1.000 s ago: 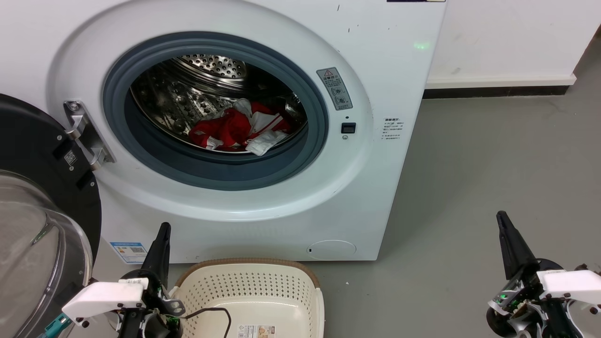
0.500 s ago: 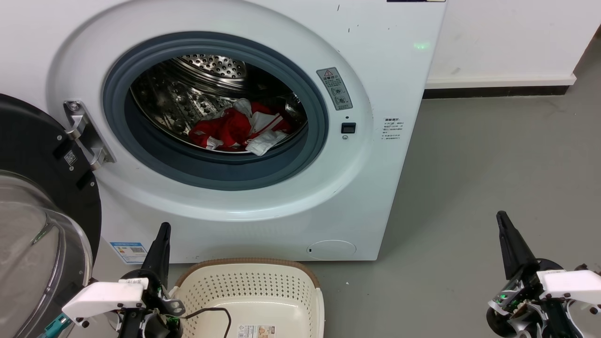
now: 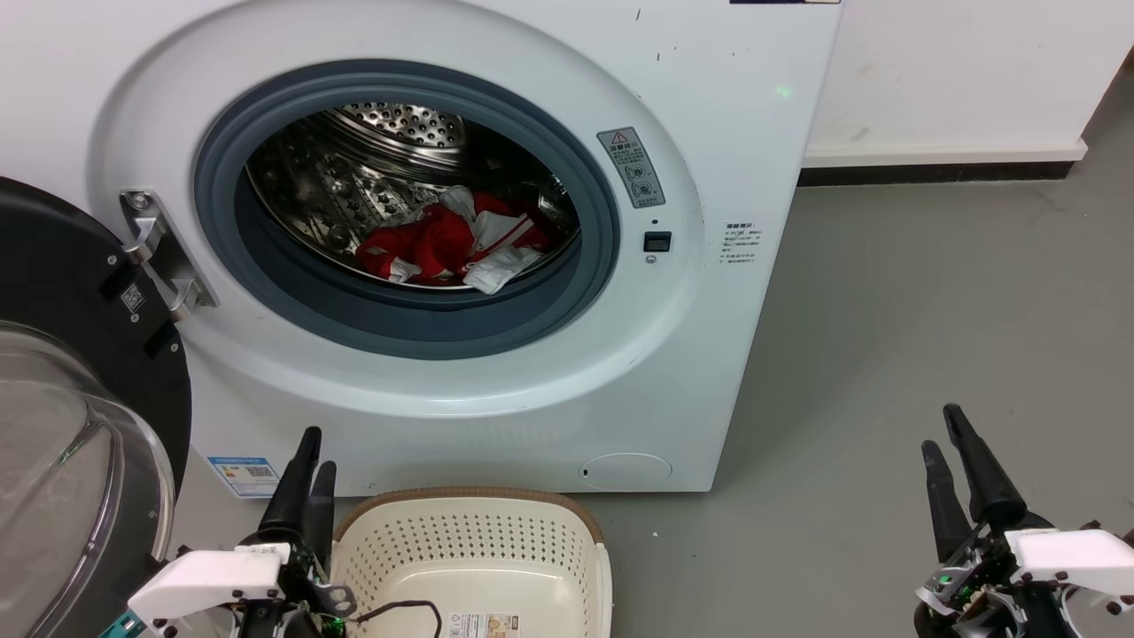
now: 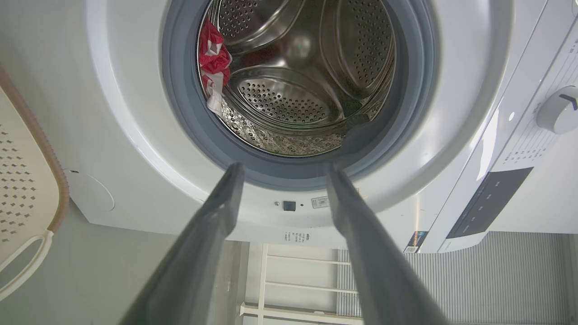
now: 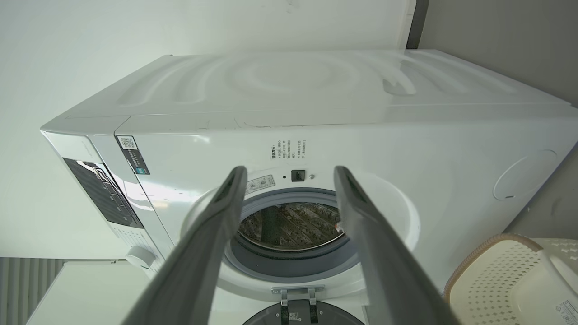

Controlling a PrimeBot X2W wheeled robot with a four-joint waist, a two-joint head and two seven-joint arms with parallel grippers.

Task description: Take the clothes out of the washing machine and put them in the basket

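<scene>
Washing machine [image 3: 726,177]: a white front-loader standing on a grey floor [image 3: 886,310]. Its door [image 3: 53,266] is swung fully open to the robot's left, with the black frame and glass bowl facing outward.

Clothes [image 3: 452,244]: one red and white heap lying on the bottom of the perforated steel drum [image 3: 399,124], wholly inside, behind the grey rubber ring [image 3: 416,328]. In the left wrist view the heap sits at the drum's front edge.

Basket [image 3: 469,494]: on the floor directly before the machine, below the porthole and near the front panel. Whether it touches the panel cannot be told. A label [image 3: 483,625] shows on its bottom.

Left tool [image 3: 318,448]: low, just beside the basket's left rim, fingers pointing up toward the machine front. In the left wrist view the two fingers stand moderately apart, the porthole is seen between them, and they hold nothing.

Right tool [image 3: 940,427]: well to the right of the machine and above the floor. Its fingers are parted to a similar gap and grip nothing, and the right wrist view looks between them at the porthole and the door hinge
</scene>
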